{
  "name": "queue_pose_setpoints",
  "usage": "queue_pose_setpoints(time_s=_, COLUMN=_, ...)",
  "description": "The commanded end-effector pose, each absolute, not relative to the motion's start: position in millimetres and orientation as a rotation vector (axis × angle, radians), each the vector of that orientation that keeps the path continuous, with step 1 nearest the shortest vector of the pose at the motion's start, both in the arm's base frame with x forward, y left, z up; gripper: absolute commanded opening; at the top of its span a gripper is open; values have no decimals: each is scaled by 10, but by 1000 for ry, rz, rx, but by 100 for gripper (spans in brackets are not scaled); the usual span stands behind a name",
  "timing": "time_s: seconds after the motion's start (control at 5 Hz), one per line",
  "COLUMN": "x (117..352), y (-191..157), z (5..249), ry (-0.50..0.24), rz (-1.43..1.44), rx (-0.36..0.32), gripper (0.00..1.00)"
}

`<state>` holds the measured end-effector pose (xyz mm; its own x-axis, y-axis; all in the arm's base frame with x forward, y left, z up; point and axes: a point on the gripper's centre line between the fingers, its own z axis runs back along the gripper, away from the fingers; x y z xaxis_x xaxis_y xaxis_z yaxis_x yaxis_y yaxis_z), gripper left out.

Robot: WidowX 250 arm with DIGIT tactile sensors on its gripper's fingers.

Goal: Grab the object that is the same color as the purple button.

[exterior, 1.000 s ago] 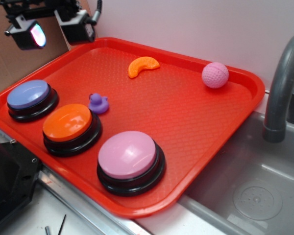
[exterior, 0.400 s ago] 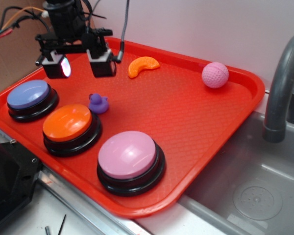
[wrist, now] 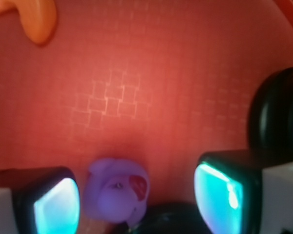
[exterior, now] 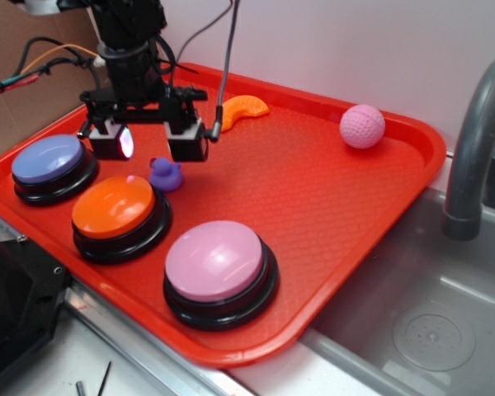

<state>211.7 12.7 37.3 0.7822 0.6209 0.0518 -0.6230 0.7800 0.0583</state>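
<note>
A red tray (exterior: pixel 330 206) fills most of the exterior frame. On it, along the lower left edge, stand three dome buttons in a row: the purple button (exterior: pixel 48 159) at far left, an orange button (exterior: pixel 114 206) below and right of it, and a pink button (exterior: pixel 214 261) at lower centre. The duck (exterior: pixel 165 174) sits on the tray floor just above the orange button, near its upper right rim. An orange slice (exterior: pixel 246 107) lies near the tray's top edge, partly behind the arm's cable, and a pink ball (exterior: pixel 362 126) rests at the tray's upper right. A grey sink (exterior: pixel 429 330) occupies the lower right, with a faucet (exterior: pixel 474 140) at the right edge.

The gripper (exterior: pixel 147 142) hangs in the upper left, released, its two fingers spread apart just above the duck. In the wrist view the duck (wrist: pixel 118 190) shows at the bottom centre between the two fingers (wrist: pixel 53 202), nearer the left one, with a gap to the right one; neither is clearly touching it.

Compared with a second ago, the gripper has come from the top left corner, down and rightward to the duck. The duck, buttons, slice and ball lie where they did.
</note>
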Motion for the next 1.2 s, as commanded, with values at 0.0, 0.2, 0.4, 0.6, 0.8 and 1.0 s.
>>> queue_pose_setpoints(time_s=0.0, x=2152, y=97, z=232, ry=-30, rz=681, rx=70, gripper=100)
queue_pose_setpoints(time_s=0.2, x=1979, y=65, z=232, ry=-43, rz=672, rx=55, gripper=0)
queue_pose_setpoints(time_s=0.4, x=1962, y=102, z=284, ry=-50, rz=704, rx=46, gripper=0)
queue_pose_setpoints(time_s=0.6, x=2065, y=176, z=396, ry=-27, rz=731, rx=17, gripper=0)
queue_pose_setpoints(time_s=0.8, x=2192, y=210, z=725, ry=-39, rz=766, rx=-41, gripper=0)
queue_pose_setpoints(time_s=1.0, x=2290, y=181, z=1164, ry=-82, rz=776, rx=-120, gripper=0)
